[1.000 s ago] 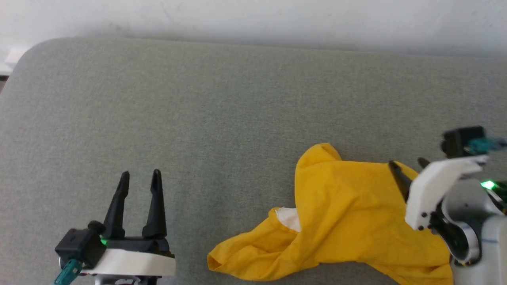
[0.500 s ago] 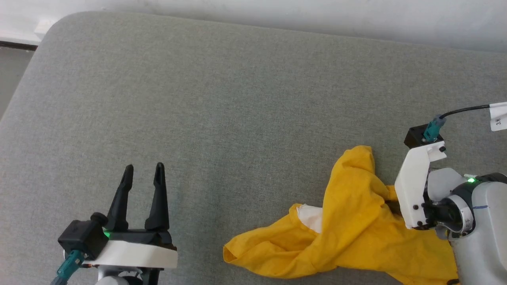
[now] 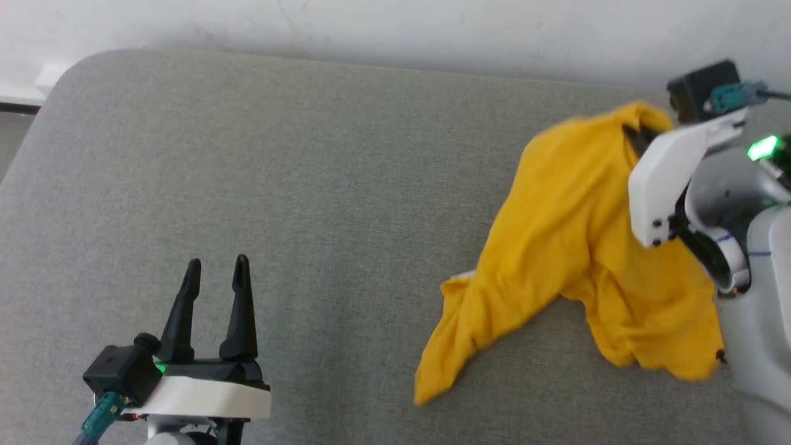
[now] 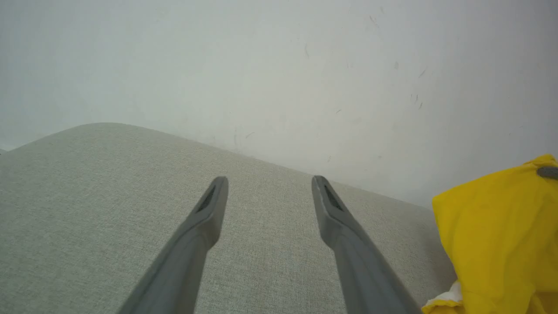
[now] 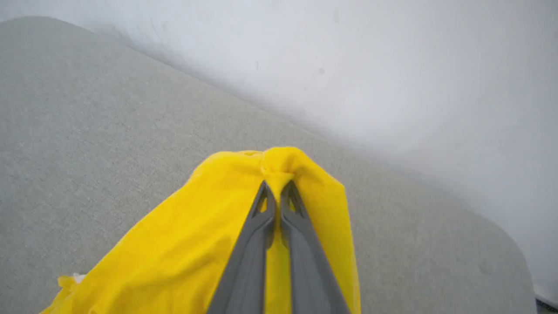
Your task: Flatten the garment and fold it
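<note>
A grey woven fabric surface (image 3: 321, 185) with a rounded far-left corner runs up to a plain white wall (image 3: 395, 25) marked with faint scuffs. At right, the right gripper (image 5: 277, 188) has its 2 dark fingers clamped together on a bunched peak of the yellow T-shirt (image 3: 556, 235), which hangs down over the surface. At lower left, the left gripper (image 3: 217, 264) hovers with jaws apart above bare fabric
</note>
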Tool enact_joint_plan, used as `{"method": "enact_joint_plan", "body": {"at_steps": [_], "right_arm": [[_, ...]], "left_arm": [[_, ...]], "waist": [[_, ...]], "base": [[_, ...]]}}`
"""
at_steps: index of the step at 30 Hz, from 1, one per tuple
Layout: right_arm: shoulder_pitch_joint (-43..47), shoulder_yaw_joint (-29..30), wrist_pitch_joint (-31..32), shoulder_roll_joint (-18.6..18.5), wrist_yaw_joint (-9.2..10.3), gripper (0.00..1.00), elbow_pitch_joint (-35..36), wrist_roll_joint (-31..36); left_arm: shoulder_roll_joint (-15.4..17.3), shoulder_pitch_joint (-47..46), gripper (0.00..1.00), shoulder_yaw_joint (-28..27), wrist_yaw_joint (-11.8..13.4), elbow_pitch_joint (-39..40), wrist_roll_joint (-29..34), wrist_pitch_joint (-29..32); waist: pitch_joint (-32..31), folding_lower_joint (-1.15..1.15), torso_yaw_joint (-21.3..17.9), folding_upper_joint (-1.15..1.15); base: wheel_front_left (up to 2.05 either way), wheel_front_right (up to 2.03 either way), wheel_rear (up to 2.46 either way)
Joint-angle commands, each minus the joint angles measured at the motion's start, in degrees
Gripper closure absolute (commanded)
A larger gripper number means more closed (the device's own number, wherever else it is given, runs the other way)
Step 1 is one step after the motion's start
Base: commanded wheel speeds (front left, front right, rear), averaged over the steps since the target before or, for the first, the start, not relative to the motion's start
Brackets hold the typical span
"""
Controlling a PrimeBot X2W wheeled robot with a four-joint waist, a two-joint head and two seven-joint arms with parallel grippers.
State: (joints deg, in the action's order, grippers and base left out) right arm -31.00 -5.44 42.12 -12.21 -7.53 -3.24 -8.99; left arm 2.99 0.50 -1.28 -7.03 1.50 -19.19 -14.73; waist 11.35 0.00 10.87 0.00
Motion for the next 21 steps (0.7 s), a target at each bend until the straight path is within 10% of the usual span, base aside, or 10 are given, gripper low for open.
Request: {"method": "enact_joint_plan", "body": {"at_steps": [1,7,14,18,20,21], "right_arm": [[-1.5,-0.5,-1.6,-0.6,0.04,1.0,0.4,0.6],[-1.9,-3.8,-12.5,-2.8,0.04,1.0,-0.1,5.2],[10.2,-5.7,-2.6,-4.1,0.04,1.0,-6.1,2.6],[14.2,-4.7,6.6,-5.1,0.04,0.65,-6.5,0.2],[14.2,-3.3,6.7,-4.7,0.04,0.0,-3.8,-0.4],[13.8,-2.3,5.7,-4.3,0.04,0.0,-2.4,-0.2]], "left_arm": [[-0.1,-0.2,0.0,-0.1,-0.2,0.3,-0.3,-0.3],[-0.1,0.5,0.0,0.7,0.3,0.8,-0.9,-0.3],[-0.1,0.4,0.0,0.6,0.3,0.5,-0.9,-0.3],[-0.1,0.0,0.0,0.4,0.1,0.3,-0.8,-0.3],[-0.1,-0.1,0.0,0.3,0.1,0.3,-0.7,-0.3],[-0.1,-0.2,0.0,0.3,0.0,0.2,-0.7,-0.3]], "waist": [[-0.7,0.0,-0.8,0.0],[-0.4,0.0,-0.8,0.0],[1.1,0.0,-0.3,0.0],[1.6,0.0,-0.4,0.0],[1.8,0.0,-0.5,0.0],[1.9,0.0,-0.6,0.0]], "base": [[0.0,0.0,0.0],[0.0,0.0,0.0],[0.0,0.0,0.0],[0.0,0.0,0.0],[0.0,0.0,0.0],[0.0,0.0,0.0]]}}
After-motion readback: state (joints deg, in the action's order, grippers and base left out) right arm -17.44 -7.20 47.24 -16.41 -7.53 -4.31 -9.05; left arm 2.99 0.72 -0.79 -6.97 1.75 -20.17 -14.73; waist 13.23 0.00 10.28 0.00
